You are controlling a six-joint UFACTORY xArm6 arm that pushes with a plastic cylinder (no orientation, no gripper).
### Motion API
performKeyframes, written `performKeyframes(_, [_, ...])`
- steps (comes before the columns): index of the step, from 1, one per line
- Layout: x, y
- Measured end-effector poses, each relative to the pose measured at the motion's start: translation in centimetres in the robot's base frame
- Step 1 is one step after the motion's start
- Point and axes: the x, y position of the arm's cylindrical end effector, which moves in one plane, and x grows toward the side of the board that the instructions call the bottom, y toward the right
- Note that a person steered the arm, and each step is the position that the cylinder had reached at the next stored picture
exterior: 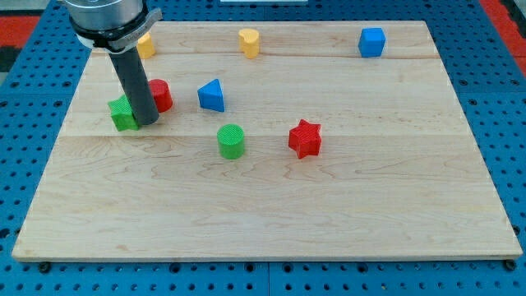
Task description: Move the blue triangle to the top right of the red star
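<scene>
Eight blocks dot a pale wooden desk (271, 205) over blue pegboard (16, 57). Blue triangle (212, 95) sits upper-left of the red star (305, 138). My tip (148, 121), fingerless, sits between green block (123, 113) and red block (160, 95).

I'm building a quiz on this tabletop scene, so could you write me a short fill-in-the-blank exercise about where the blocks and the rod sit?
1. The blue triangle lies to the view's ____ of the red star.
2. My tip rests between the red cylinder and a ____ block.
3. The block in the board's top right corner is a ____ cube.
4. The green cylinder sits directly to the view's left of the red ____.

Missing words: upper left; green; blue; star
</scene>
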Motion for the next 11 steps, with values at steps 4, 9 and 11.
performKeyframes(4, [-4.4, 6.8])
performKeyframes(9, [-4.5, 30.7])
performKeyframes(11, [-5.4, 29.9])
